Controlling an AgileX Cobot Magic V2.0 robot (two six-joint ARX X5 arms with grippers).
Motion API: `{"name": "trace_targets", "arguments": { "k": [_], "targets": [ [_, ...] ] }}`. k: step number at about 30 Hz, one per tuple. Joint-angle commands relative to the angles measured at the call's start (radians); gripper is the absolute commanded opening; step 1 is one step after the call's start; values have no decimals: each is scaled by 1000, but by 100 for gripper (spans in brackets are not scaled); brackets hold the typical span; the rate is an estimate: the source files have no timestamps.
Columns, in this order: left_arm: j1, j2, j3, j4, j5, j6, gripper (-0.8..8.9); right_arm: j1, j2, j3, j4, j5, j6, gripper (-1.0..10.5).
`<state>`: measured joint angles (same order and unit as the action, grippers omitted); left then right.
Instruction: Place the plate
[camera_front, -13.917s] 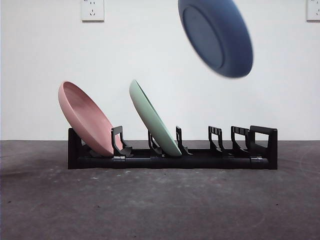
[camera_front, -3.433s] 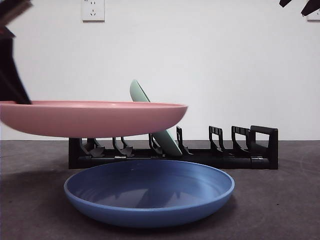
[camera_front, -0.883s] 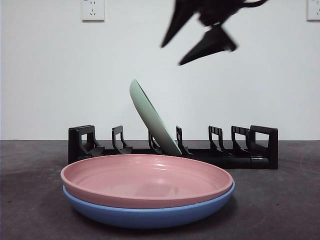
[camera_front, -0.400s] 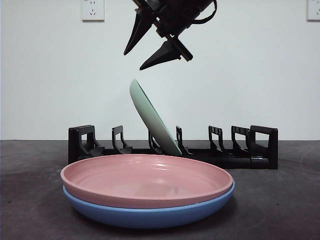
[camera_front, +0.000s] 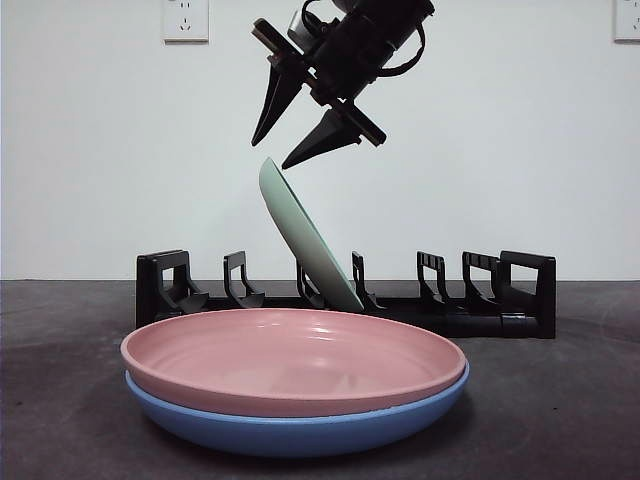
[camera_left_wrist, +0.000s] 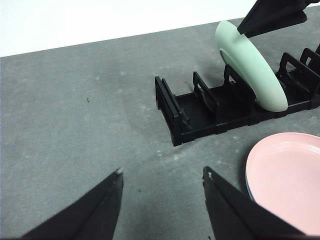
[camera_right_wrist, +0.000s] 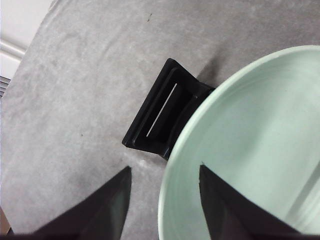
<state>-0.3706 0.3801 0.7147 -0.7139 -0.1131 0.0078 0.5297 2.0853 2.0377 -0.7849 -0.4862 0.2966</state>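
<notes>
Right gripper (camera_front: 278, 152) above the pale green round plate (camera_front: 305, 235)

Jaws parted, empty, straddling its top rim; the black slotted rack (camera_front: 450, 300) is partly hidden behind the stacked pink plate (camera_front: 290, 358).

Right end effector (camera_front: 282, 155) open above green plate (camera_front: 306, 235); pink plate (camera_front: 290, 360) on blue (camera_front: 300, 432).

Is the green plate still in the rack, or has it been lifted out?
In the rack. The green plate leans tilted in a middle slot of the black rack; the right gripper hovers open just above its rim, not touching.
</notes>
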Motion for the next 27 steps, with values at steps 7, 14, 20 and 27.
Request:
{"name": "trace_targets", "arguments": {
  "k": [7, 14, 20, 27],
  "targets": [
    [-2, 3, 10, 8, -3, 0, 254, 24, 51, 29, -5, 17, 3, 200],
    [-2, 3, 10, 3, -3, 0, 254, 43, 65, 29, -10, 39, 2, 37],
    [-2, 3, 10, 3, -3, 0, 254, 47, 55, 58, -47, 42, -15, 11],
    [-2, 3, 10, 3, -3, 0, 254, 46, 24, 187, -191, 34, -62, 11]
  ]
}}
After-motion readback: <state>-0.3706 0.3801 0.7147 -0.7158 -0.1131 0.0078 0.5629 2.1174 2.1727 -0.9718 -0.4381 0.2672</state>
